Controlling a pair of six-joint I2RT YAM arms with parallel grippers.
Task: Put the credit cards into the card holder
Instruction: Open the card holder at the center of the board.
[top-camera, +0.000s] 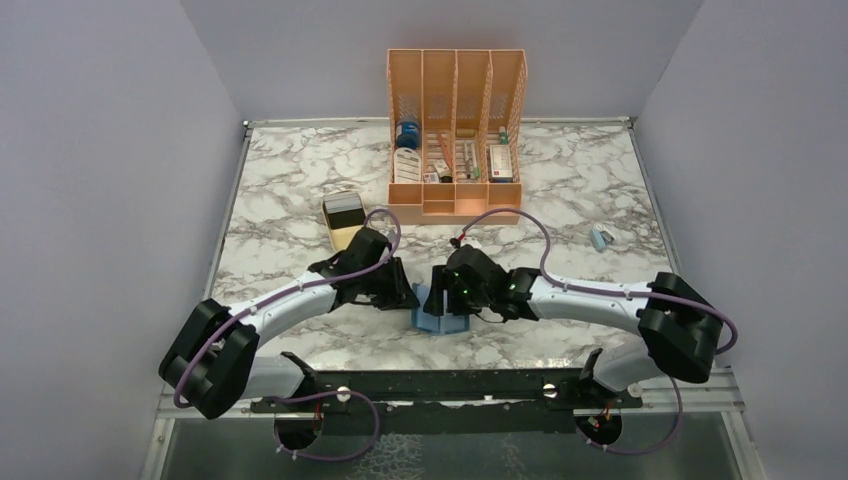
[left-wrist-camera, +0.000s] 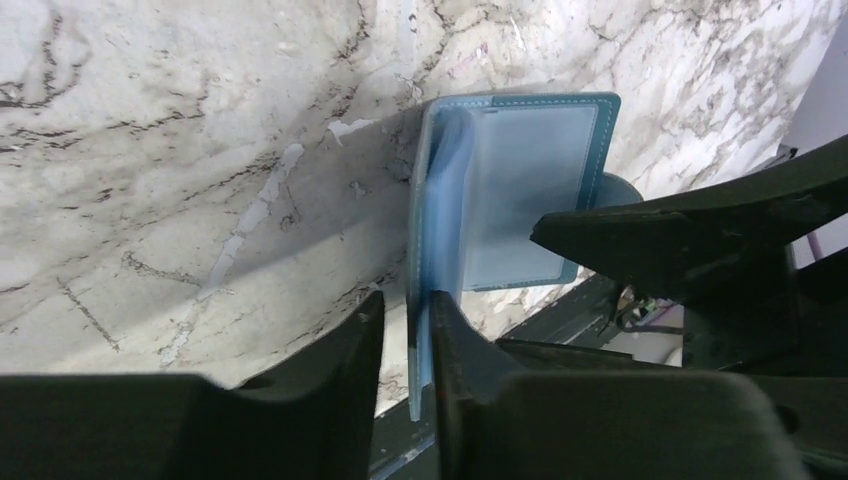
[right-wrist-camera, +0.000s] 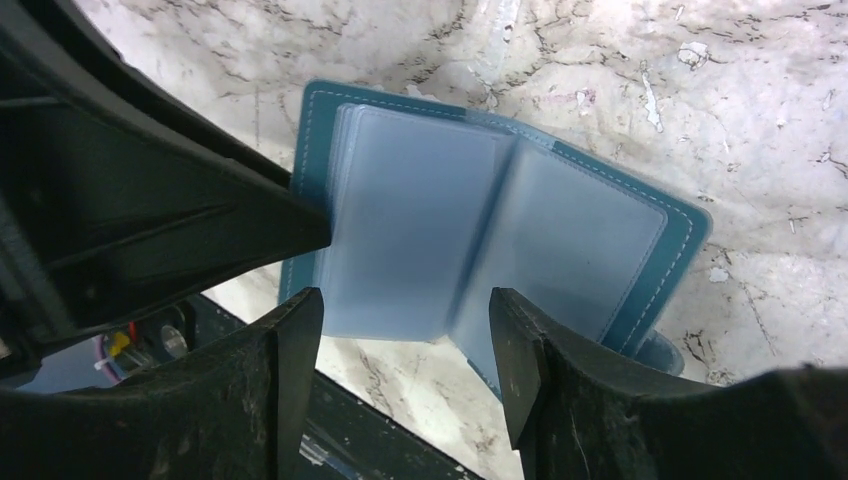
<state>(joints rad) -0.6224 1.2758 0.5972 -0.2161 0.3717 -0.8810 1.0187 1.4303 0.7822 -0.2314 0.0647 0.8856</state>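
While letting go of one raised cover edge of the card holder (left-wrist-camera: 520, 190) with left fingers (left-wrist-camera: 447, 350) opening around it, has it open on the marbled tabletop (left-wrist-camera: 150, 150), at the near middle. Holds right fingers (right-wrist-camera: 292, 390) spread wide over the clear sleeves (right-wrist-camera: 420, 220) fanned inside, one finger at each side. Stands well apart from the orange organiser (top-camera: 456, 130) behind.

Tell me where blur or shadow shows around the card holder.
Left wrist: the card holder blurs near the lens; a shadow lies beside it on the marble table. Right wrist: its clear sleeves look hazy. Top external: evenly lit, sharp.
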